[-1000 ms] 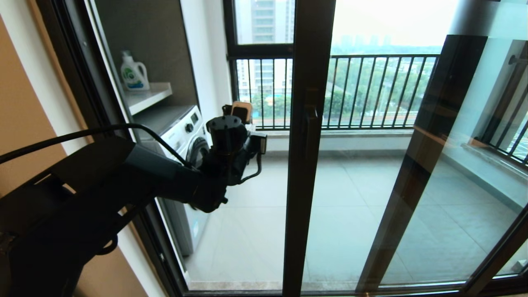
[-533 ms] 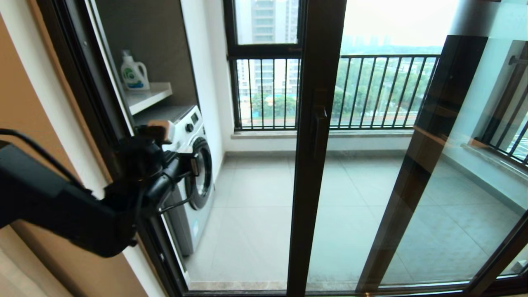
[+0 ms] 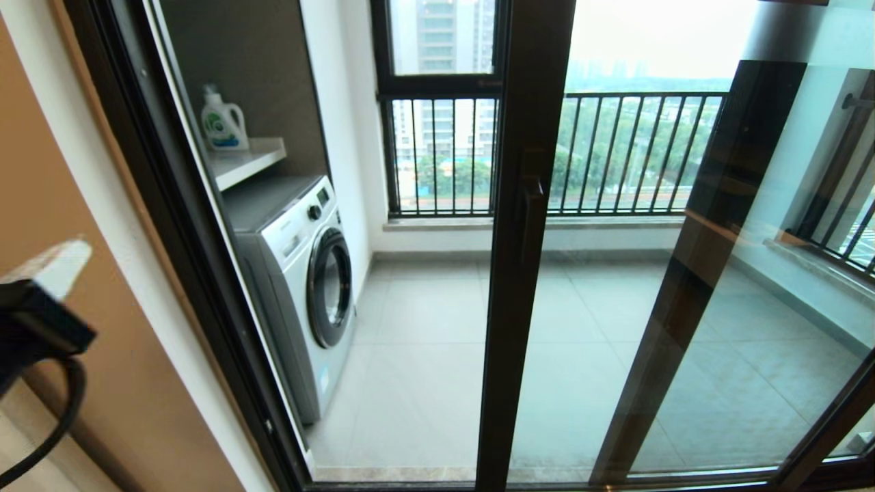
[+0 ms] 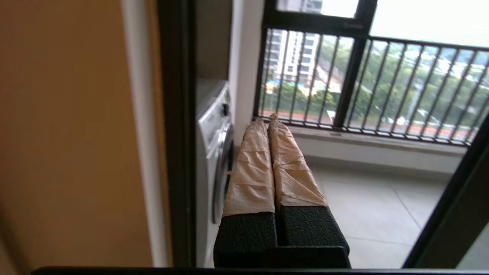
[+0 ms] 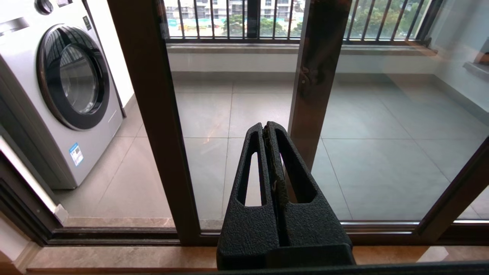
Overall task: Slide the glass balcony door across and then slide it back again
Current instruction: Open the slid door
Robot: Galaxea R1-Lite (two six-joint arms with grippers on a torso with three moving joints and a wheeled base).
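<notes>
The glass balcony door (image 3: 618, 307) stands partly slid to the right. Its dark brown front stile (image 3: 519, 287) carries a dark bar handle (image 3: 532, 219). An open gap lies between that stile and the left door frame (image 3: 171, 205). My left gripper (image 3: 48, 270) is pulled back at the lower left, apart from the door. In the left wrist view this left gripper (image 4: 267, 121) is shut and empty, its tan-wrapped fingers (image 4: 252, 172) facing the gap. My right gripper (image 5: 264, 128) is shut and empty, low before the door's glass, near the stile (image 5: 153, 114).
A washing machine (image 3: 307, 273) stands inside the balcony on the left, with a detergent bottle (image 3: 222, 119) on a shelf above. A black railing (image 3: 615, 150) closes the far side. Another dark-framed glass panel (image 3: 711, 239) stands to the right. The floor track (image 5: 114, 233) runs below.
My left arm has drawn back from the gap near the door's stile to the lower left edge of the head view. The door's stile shifted slightly right, then stayed.
</notes>
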